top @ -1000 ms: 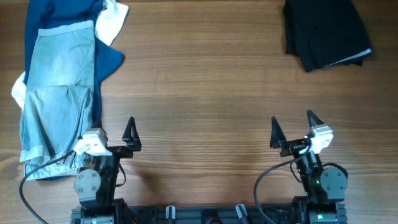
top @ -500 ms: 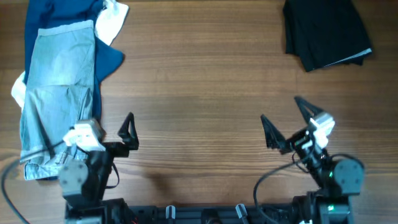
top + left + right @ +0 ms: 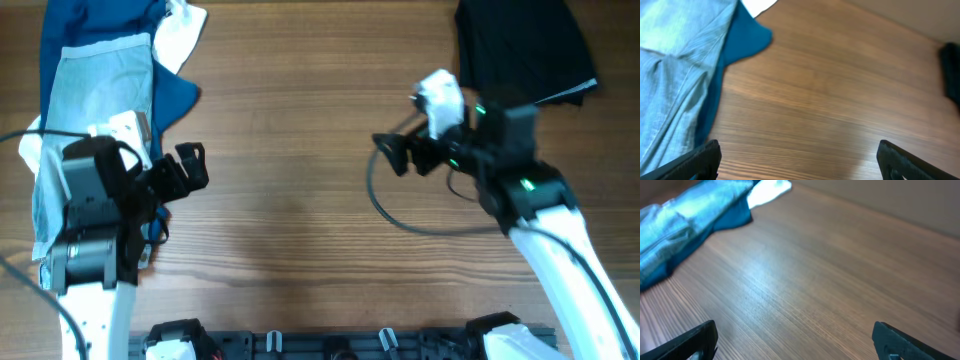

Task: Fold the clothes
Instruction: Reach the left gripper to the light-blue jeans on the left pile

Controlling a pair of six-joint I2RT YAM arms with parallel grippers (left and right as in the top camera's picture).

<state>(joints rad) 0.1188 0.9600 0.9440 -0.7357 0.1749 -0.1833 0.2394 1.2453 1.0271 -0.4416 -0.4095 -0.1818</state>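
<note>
Overhead, the denim shorts lie lengthwise at the left side of the table, on top of a navy shirt; a white cloth pokes out beside their far end. The left gripper hangs just beside the shorts' inner edge, fingers spread wide and empty; the right gripper is over mid-table, well apart from the shorts, likewise spread and empty, with the black garment behind it in the far right corner. The step in hand looks like the reach for the shorts. To do it well, pinch only the denim layer at a corner and leave the shirt beneath untouched; bring the right arm across for the matching corner; draw the shorts onto bare wood before creasing.
</note>
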